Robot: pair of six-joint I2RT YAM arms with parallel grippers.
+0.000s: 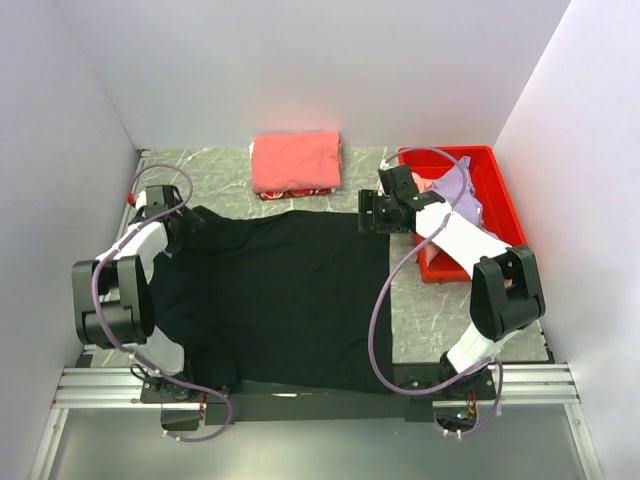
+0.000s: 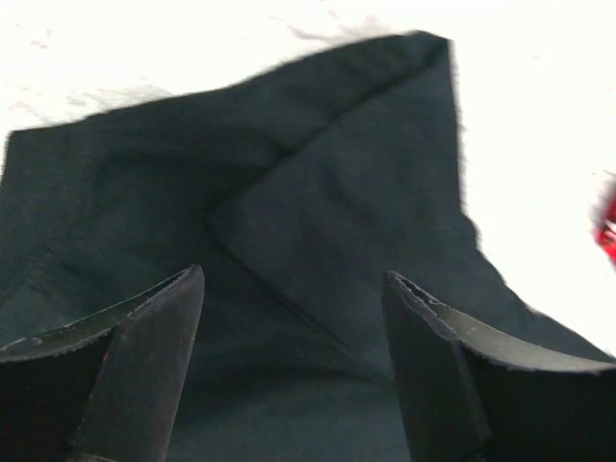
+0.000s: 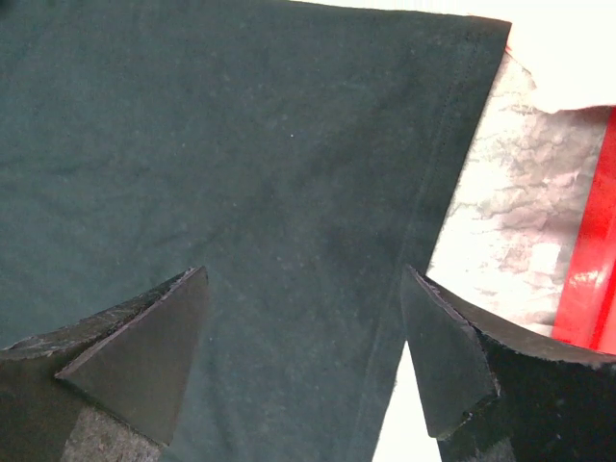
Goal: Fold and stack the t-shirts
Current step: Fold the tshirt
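Note:
A large black t-shirt [image 1: 280,300] lies spread flat across the table. A coral-red t-shirt [image 1: 295,160] lies folded at the back. A lavender shirt [image 1: 465,200] and a pink one [image 1: 428,186] lie in the red bin. My left gripper [image 1: 188,224] is open over the black shirt's far left sleeve [image 2: 327,192], which is folded over. My right gripper [image 1: 366,213] is open over the shirt's far right hem corner [image 3: 289,173], its fingers astride the hem edge. Neither holds cloth.
A red plastic bin [image 1: 500,165] stands at the back right, partly under my right arm; its edge shows in the right wrist view [image 3: 592,279]. White walls close in the left, back and right. Marbled table surface [image 1: 450,310] shows to the right of the shirt.

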